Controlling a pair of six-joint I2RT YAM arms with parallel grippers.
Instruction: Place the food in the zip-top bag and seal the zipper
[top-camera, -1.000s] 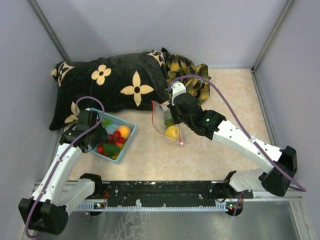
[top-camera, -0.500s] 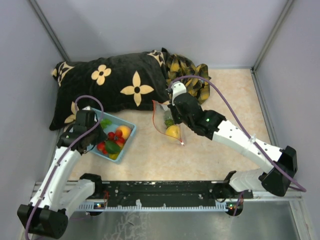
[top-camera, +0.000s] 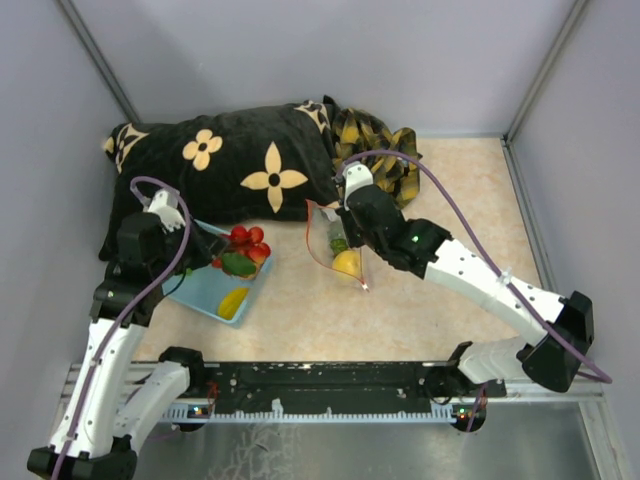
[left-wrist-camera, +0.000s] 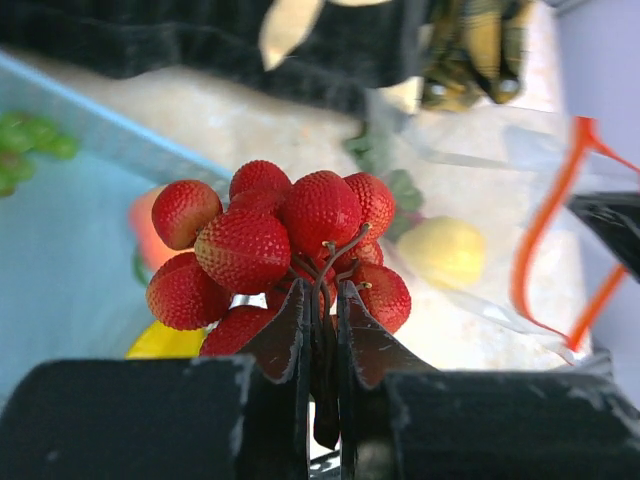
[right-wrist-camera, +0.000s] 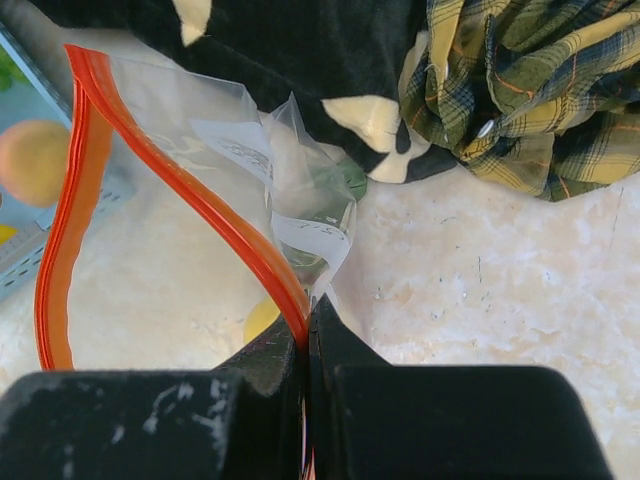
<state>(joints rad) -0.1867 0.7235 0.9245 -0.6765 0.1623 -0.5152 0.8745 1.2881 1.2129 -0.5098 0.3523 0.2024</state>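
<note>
- Your left fingers (left-wrist-camera: 282, 338): closed on the stem of the red berries (left-wrist-camera: 285, 235), which hang above the basket's (top-camera: 195, 292) far-right edge.
- Your right fingers (right-wrist-camera: 345, 352): pinched shut on the zipper (right-wrist-camera: 200, 205).
- Zip-top bag (top-camera: 328, 232): right of the basket, mouth agape, yellow fruit (top-camera: 346, 263) inside.

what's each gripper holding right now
left gripper: closed on the stem of the red berries
right gripper: closed on the zip-top bag at its zipper
</note>
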